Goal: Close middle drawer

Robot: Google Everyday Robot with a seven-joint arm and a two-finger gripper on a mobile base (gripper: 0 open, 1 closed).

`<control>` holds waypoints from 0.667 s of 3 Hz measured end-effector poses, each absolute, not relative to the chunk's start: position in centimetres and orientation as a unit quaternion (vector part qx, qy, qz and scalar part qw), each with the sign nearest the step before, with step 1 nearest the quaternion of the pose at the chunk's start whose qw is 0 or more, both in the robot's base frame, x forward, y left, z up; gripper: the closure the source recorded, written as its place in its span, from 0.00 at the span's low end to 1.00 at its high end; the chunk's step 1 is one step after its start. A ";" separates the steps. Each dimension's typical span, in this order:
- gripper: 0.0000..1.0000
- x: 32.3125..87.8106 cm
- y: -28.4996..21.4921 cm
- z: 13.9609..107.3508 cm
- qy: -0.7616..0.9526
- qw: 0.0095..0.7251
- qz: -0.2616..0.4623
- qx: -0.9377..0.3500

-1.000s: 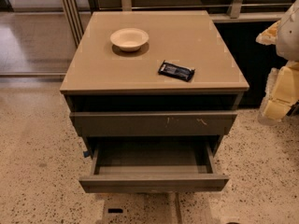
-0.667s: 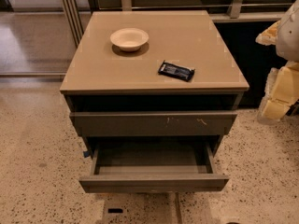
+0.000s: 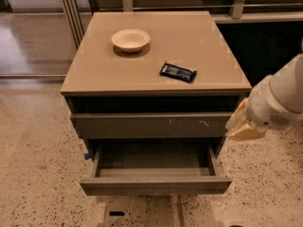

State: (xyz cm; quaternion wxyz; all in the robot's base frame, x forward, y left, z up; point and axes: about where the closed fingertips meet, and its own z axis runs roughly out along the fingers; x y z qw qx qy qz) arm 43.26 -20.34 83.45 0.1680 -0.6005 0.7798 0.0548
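The middle drawer [image 3: 156, 185] is pulled out toward me from the grey-brown cabinet. Its plain front is unmarked and its inside [image 3: 154, 159] looks empty. Above it sits a wider drawer front [image 3: 151, 125] with pale scratches, nearly flush with the cabinet. My gripper [image 3: 242, 126] is a cream-coloured part at the end of the white arm [image 3: 279, 100]. It hangs beside the cabinet's right front corner, level with the scratched front, above and right of the open drawer. It touches neither drawer.
On the cabinet top [image 3: 94, 74] stand a cream bowl [image 3: 130, 39] and a flat black packet [image 3: 178, 72]. Speckled floor [image 3: 38, 174] lies around the cabinet. Metal rails and a dark opening [image 3: 265, 46] are behind and to the right.
The arm has moved left and down, bringing the gripper close to the cabinet's right front corner. The drawers, bowl and packet have not moved.
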 end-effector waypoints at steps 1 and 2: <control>0.91 42.6 -19.1 75.2 0.779 0.158 0.125 -0.594; 1.00 42.7 -19.1 74.0 0.779 0.154 0.133 -0.593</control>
